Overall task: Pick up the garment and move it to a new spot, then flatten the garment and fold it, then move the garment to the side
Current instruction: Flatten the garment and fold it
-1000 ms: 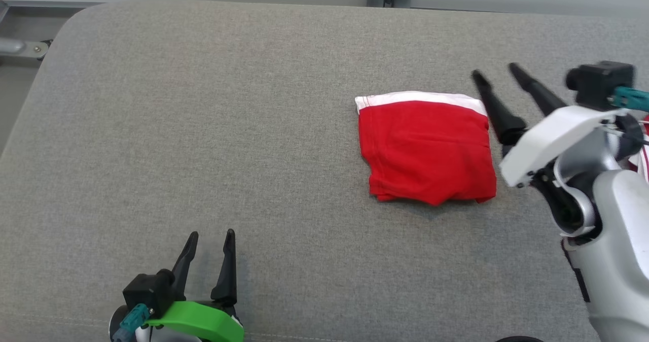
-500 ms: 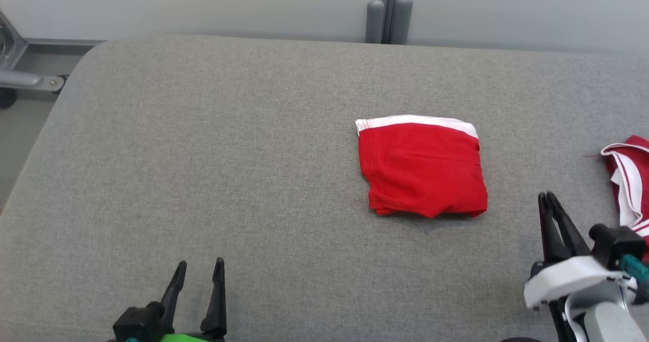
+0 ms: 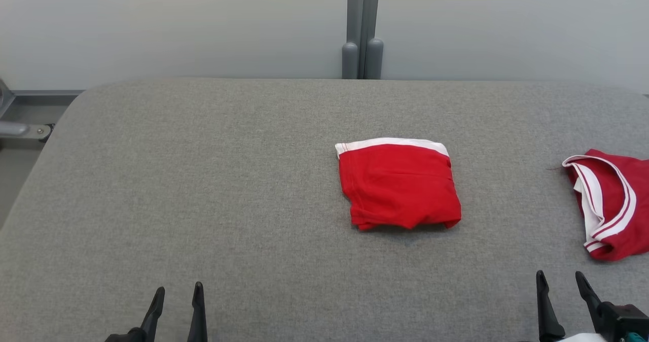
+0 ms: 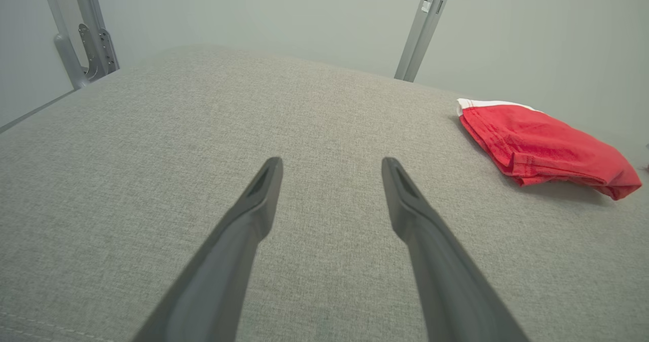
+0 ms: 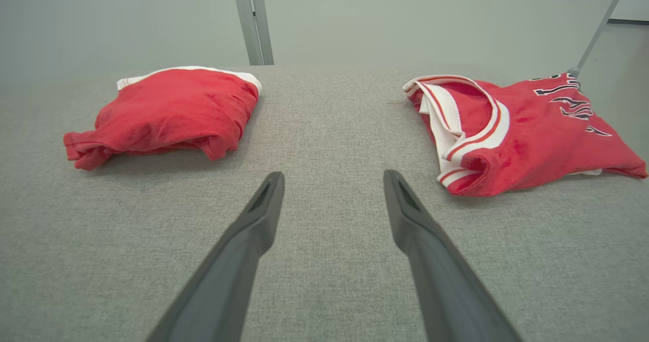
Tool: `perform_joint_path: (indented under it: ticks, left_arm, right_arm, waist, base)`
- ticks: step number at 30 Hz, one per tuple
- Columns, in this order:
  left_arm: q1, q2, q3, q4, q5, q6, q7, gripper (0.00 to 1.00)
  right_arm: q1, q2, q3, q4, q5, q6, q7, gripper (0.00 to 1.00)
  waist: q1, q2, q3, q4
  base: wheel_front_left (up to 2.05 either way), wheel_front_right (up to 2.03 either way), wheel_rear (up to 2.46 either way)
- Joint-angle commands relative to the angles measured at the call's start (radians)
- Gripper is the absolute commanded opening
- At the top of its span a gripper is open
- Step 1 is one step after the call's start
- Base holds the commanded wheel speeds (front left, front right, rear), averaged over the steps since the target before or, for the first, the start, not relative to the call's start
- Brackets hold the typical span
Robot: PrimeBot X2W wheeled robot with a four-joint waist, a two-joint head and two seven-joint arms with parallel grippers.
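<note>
The grey padded desk was covered in coarse matt woven cloth; the folded red cloth garment looked soft, matt.

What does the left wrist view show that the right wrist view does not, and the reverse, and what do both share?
Left wrist view, of the two: the open left tool and a grey metal bracket past the surface's corner. Right wrist view, of the two: the open right tool and a red jersey with white trim and dark lettering. Both: the folded red shorts with a white waistband, the grey padded surface and a grey upright post.
</note>
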Motion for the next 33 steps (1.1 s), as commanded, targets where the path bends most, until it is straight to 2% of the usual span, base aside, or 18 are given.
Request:
perform_joint_path:
  ticks: [1, 8, 20, 21, 22, 24, 29, 33]
  left_arm:
    - [0.018, -0.001, 0.010, 0.001, 0.011, -0.006, -0.002, 1.00]
    - [0.010, -0.009, 0.038, 0.005, 0.028, -0.015, -0.002, 1.00]
    - [-0.046, -0.010, 0.013, 0.006, -0.006, -0.024, -0.002, 1.00]
    - [-0.057, -0.010, 0.010, 0.005, -0.008, -0.024, -0.002, 1.00]
    - [-0.070, -0.010, 0.004, 0.002, -0.011, -0.024, -0.002, 1.00]
    - [-0.100, -0.010, -0.014, -0.001, -0.020, -0.025, -0.002, 1.00]
    - [-0.172, -0.010, -0.065, 0.002, -0.041, -0.024, -0.002, 1.00]
    - [-0.198, -0.010, -0.085, 0.013, -0.056, -0.015, -0.002, 1.00]
  right_arm:
    - [0.021, 0.004, -0.002, -0.008, -0.009, -0.001, -0.003, 1.00]
    - [-0.008, 0.013, 0.004, -0.030, -0.028, -0.001, -0.004, 1.00]
    - [-0.220, -0.003, 0.095, 0.033, -0.059, -0.001, -0.004, 1.00]
    - [-0.249, -0.004, 0.108, 0.046, -0.062, -0.001, -0.003, 0.93]
    - [-0.281, -0.005, 0.120, 0.059, -0.066, -0.001, -0.003, 0.43]
    - [-0.352, -0.007, 0.136, 0.088, -0.078, -0.001, -0.003, 0.00]
    - [-0.501, -0.012, 0.176, 0.239, -0.125, -0.001, -0.003, 0.00]
    - [-0.580, -0.011, 0.256, 0.369, -0.159, -0.001, -0.003, 0.00]
  waist:
    - [0.0000, -0.0001, -0.013, -0.010]
    - [0.0000, -0.0001, -0.007, -0.004]
    - [0.0000, -0.0001, 0.086, 0.046]
    - [0.0000, -0.0001, 0.103, 0.050]
    - [0.0000, -0.0001, 0.124, 0.055]
    - [0.0000, -0.0001, 0.167, 0.068]
    - [0.0000, -0.0001, 0.254, 0.107]
    - [0.0000, -0.0001, 0.286, 0.132]
  base:
    - [0.00, 0.00, 0.00]
    - [0.00, 0.00, 0.00]
    - [0.00, 0.00, 0.00]
    - [0.00, 0.00, 0.00]
    - [0.00, 0.00, 0.00]
    - [0.00, 0.00, 0.00]
    - [0.00, 0.00, 0.00]
    - [0.00, 0.00, 0.00]
